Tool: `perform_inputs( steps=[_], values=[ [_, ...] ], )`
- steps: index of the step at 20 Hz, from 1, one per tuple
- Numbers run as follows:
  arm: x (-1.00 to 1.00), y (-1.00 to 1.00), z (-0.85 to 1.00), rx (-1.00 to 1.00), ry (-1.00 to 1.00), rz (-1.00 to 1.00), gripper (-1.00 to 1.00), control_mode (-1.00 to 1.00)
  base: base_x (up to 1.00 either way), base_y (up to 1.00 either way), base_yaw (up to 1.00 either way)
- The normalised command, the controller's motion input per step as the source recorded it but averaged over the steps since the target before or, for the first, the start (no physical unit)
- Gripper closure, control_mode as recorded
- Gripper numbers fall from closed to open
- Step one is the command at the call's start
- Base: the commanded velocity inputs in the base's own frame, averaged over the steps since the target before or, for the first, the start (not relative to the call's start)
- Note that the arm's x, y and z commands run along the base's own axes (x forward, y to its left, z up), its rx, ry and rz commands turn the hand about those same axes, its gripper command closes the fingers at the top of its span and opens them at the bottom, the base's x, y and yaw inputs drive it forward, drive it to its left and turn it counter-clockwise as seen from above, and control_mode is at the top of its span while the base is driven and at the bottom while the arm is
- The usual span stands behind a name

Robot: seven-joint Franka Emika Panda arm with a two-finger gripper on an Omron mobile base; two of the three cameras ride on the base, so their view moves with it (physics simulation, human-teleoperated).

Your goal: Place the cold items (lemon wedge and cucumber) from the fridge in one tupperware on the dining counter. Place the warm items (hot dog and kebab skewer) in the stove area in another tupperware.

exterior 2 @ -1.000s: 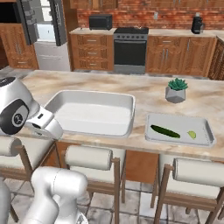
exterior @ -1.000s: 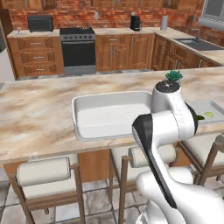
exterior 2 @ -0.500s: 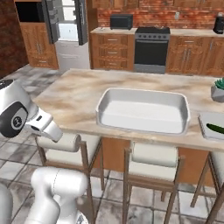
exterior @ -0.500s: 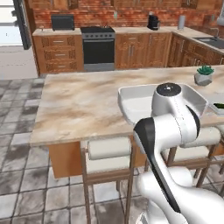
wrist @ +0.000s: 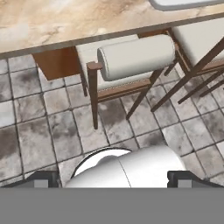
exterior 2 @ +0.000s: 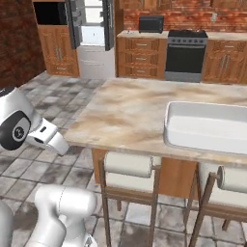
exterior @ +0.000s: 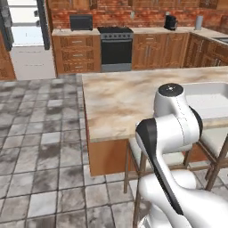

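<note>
Where arm crosses, white tupperware (exterior: 209, 99) hides partly.

Bench (exterior 2: 130, 113): beige marbled stone, smooth, slight sheen, on brown wood base. Tupperware (exterior 2: 207, 128): white plastic, smooth, matt. Stools (wrist: 131, 57): dark wood frames w/ cream padded cushions. Floor (exterior: 40, 133): grey mottled stone tiles, matt. Stove (exterior: 116, 46): black, glossy door. Fridge (exterior 2: 94, 34): grey steel.

Around me I see a red brick wall (exterior: 133, 11), brown wooden cabinets (exterior: 73, 53), grey mottled floor tiles (exterior: 40, 147) and cushioned wooden stools (exterior 2: 129, 169).
</note>
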Motion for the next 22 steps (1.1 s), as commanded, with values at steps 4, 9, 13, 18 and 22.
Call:
perform_inputs(
  steps=[4, 9, 13, 18, 22],
  values=[
    [0.0, 0.0, 0.0, 0.0, 0.0, 0.0, -1.0, 1.0, -0.03, 1.0, 0.0],
    [0.0, 0.0, 0.0, 0.0, 0.0, 0.0, -1.0, 1.0, -0.03, 1.0, 0.0],
    [0.0, 0.0, 0.0, 0.0, 0.0, 0.0, -1.0, 1.0, 0.11, 1.0, 0.0],
    [0.0, 0.0, 0.0, 0.0, 0.0, 0.0, -1.0, 1.0, 0.56, 1.0, 0.0],
    [0.0, 0.0, 0.0, 0.0, 0.0, 0.0, -1.0, 1.0, 0.98, 1.0, -0.13]
  ],
)
